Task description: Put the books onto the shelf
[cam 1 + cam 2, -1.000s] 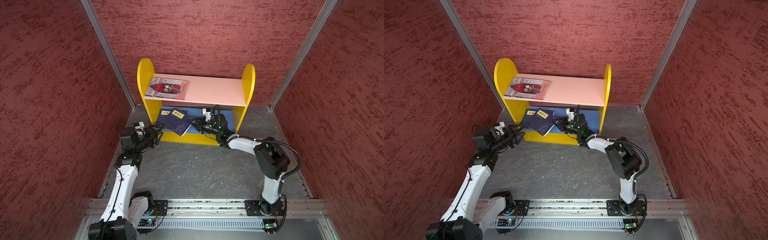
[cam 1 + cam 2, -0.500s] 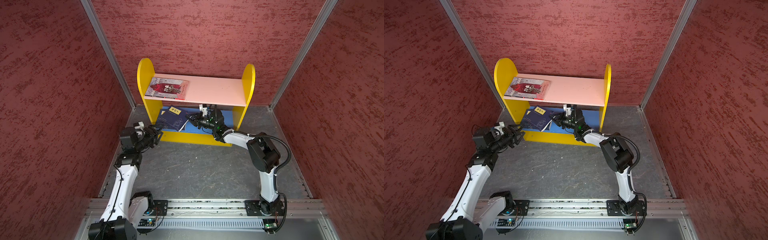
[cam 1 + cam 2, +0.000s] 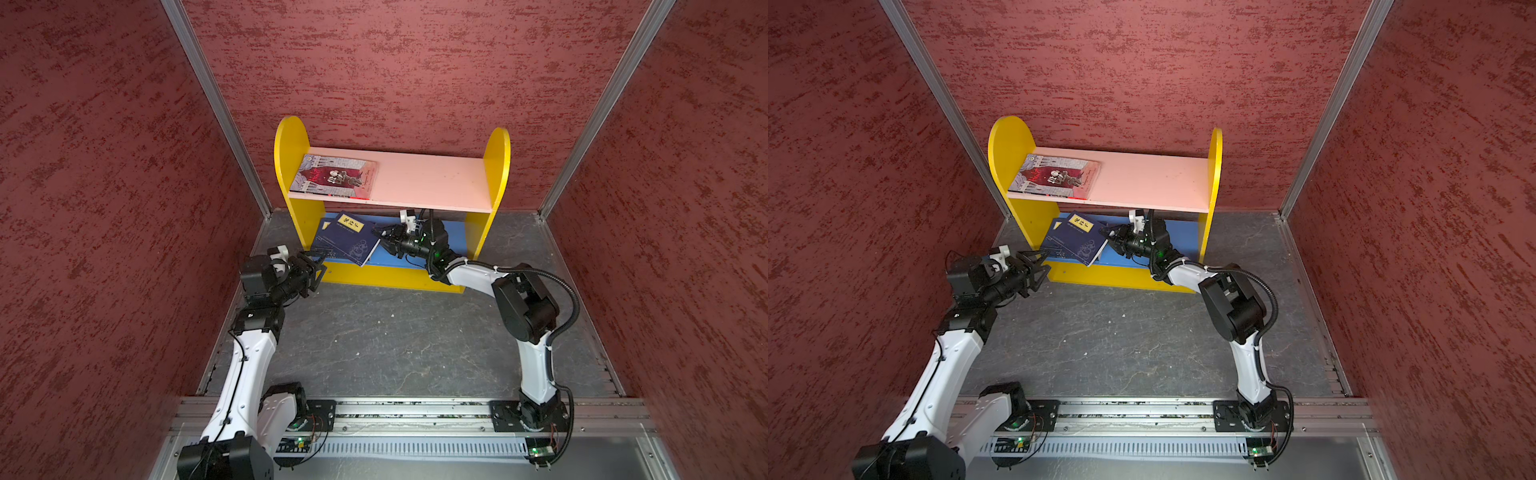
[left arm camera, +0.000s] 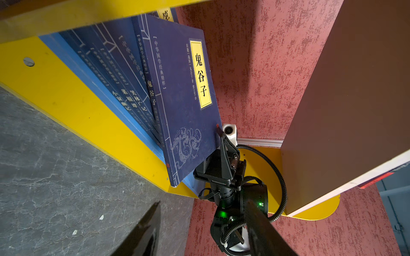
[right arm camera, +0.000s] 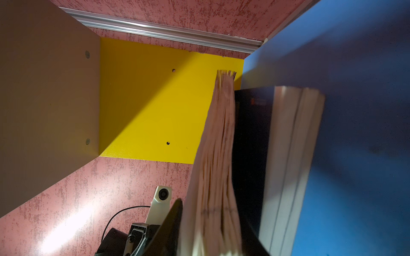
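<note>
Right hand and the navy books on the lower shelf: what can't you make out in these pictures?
- Whether the right hand grips the top navy book: too small in both top views, page edges blurred in the right wrist view.
- Back of the blue lower board: hidden under the pink upper board in both top views.
- Lower navy books' covers: overlapped by the top one in the left wrist view.

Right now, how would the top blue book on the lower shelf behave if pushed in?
Probably floppy: the blue book is a thin paperback whose pages fan apart in the right wrist view. Likely light, so a push may bend it rather than slide it. It lies tilted on other books, jutting past the shelf front, so it might slip.
</note>
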### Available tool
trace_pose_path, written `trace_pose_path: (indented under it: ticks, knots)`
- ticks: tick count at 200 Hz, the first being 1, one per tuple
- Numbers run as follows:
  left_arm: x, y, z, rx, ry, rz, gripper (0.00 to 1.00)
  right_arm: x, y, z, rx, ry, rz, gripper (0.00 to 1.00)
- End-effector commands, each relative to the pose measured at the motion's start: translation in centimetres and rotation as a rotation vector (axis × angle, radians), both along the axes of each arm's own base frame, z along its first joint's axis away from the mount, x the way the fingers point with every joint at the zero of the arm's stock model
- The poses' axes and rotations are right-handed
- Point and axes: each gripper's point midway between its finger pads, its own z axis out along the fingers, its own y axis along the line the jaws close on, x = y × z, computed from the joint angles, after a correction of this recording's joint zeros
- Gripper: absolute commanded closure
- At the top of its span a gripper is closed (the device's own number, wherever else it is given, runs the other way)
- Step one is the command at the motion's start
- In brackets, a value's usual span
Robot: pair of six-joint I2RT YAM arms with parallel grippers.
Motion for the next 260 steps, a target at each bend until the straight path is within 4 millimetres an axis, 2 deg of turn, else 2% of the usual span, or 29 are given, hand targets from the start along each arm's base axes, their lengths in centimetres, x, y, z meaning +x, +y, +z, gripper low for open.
trace_pose_path:
  ticks: [1, 43, 114, 132, 138, 172, 201, 260]
  knots:
    - [0.5, 0.0, -0.1, 0.029, -0.021, -0.012, 0.39, 0.6, -0.5, 1.6, -0.009, -0.021, -0.029, 0.59]
    - [1.5, -0.4, -0.4, 0.08, -0.042, -0.048, 0.4, 0.6, -1.0, 1.0, -0.059, -0.002, -0.054, 0.55]
    - [2.2, -1.3, -1.6, 0.155, -0.085, -0.1, 0.4, -0.1, -1.9, 1.3, -0.121, 0.014, -0.083, 0.48]
    - [2.1, -1.6, -1.6, 0.144, -0.084, -0.116, 0.4, -0.7, -1.7, 1.3, -0.155, 0.022, -0.073, 0.45]
    - [2.1, -1.6, -1.6, 0.141, -0.083, -0.119, 0.4, -1.0, -1.5, 1.0, -0.179, 0.03, -0.071, 0.41]
    - [1.9, -2.0, -2.0, 0.122, -0.068, -0.139, 0.4, -2.4, -0.7, -0.8, -0.269, 0.075, -0.058, 0.41]
    - [1.7, -2.1, -2.1, 0.102, -0.058, -0.142, 0.4, -3.0, -0.5, -1.8, -0.273, 0.099, -0.058, 0.4]
    - [1.6, -2.3, -1.7, 0.091, -0.062, -0.149, 0.4, -3.8, 0.4, -1.6, -0.245, 0.098, -0.048, 0.41]
